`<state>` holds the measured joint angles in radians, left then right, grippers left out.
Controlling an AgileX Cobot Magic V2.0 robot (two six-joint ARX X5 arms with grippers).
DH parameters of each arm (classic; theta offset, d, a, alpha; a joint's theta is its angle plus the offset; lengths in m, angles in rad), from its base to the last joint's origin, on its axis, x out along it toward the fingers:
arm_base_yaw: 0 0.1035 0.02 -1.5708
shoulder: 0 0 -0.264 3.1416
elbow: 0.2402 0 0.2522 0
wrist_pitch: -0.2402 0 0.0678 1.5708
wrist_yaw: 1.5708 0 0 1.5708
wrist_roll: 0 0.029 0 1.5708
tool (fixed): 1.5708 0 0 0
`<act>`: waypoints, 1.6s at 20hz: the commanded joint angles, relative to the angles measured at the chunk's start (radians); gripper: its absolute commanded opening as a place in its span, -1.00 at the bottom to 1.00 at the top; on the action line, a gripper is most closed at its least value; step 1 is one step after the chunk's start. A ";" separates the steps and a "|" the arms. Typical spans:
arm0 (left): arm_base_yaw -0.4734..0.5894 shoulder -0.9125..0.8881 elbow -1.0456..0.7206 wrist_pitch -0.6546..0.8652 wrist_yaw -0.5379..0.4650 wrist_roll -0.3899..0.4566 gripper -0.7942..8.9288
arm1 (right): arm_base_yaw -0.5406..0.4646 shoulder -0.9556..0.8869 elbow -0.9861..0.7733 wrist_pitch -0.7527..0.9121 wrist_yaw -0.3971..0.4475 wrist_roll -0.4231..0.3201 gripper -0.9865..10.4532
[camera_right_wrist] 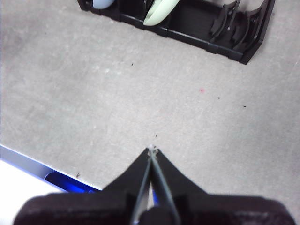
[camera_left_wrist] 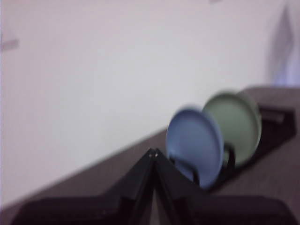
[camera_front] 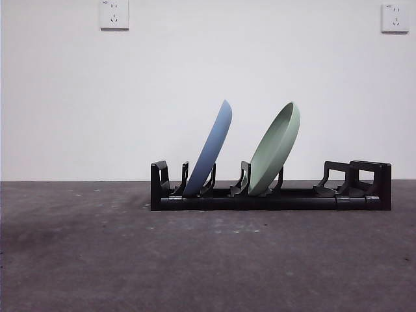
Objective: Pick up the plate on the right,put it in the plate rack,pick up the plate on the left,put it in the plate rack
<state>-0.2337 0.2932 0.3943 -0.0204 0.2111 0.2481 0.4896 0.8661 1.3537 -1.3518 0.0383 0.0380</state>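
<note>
2 plates stand in the plate rack (camera_front: 273, 195) in the front view: a blue plate (camera_front: 211, 153) in a slot near the rack's left end, a green plate (camera_front: 274, 151) in a slot abt mid-rack. Both lean w/ their tops tilted to the right. The slots at the rack's right end hold nothing. Rack sits on a dark grey table (camera_front: 195, 260) in front of a white wall w/ 2 sockets (camera_front: 114, 14) high up. No arm shows in this view.

Left wrist view, blurry: left gripper (camera_left_wrist: 153, 153) has its 2 black jaws pressed together at the tips, gripping nothing. It hangs apart from the rack, off its end. Blue plate (camera_left_wrist: 194, 145) is the nearer one, green plate (camera_left_wrist: 234, 124) just behind it, both upright in the rack (camera_left_wrist: 276, 129).

Right wrist view: right gripper (camera_right_wrist: 152, 151) also has its jaws closed tip to tip, holding nothing, above bare table (camera_right_wrist: 93, 93), well apart from the rack (camera_right_wrist: 201, 35). Only the lower edges of the blue plate (camera_right_wrist: 104, 3) and green plate (camera_right_wrist: 159, 13) show, seated in their slots. A blue-and-white edge (camera_right_wrist: 28, 166) runs along the table's border near the gripper.
</note>
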 commanded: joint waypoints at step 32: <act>0.256 -0.208 -0.385 -0.140 -0.028 -0.245 -0.84 | -0.033 0.151 -0.008 0.256 0.056 -0.020 -0.82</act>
<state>0.0196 0.0853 0.0185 -0.1665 0.1860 0.0135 0.4591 1.0283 1.3537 -1.1034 0.0879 0.0292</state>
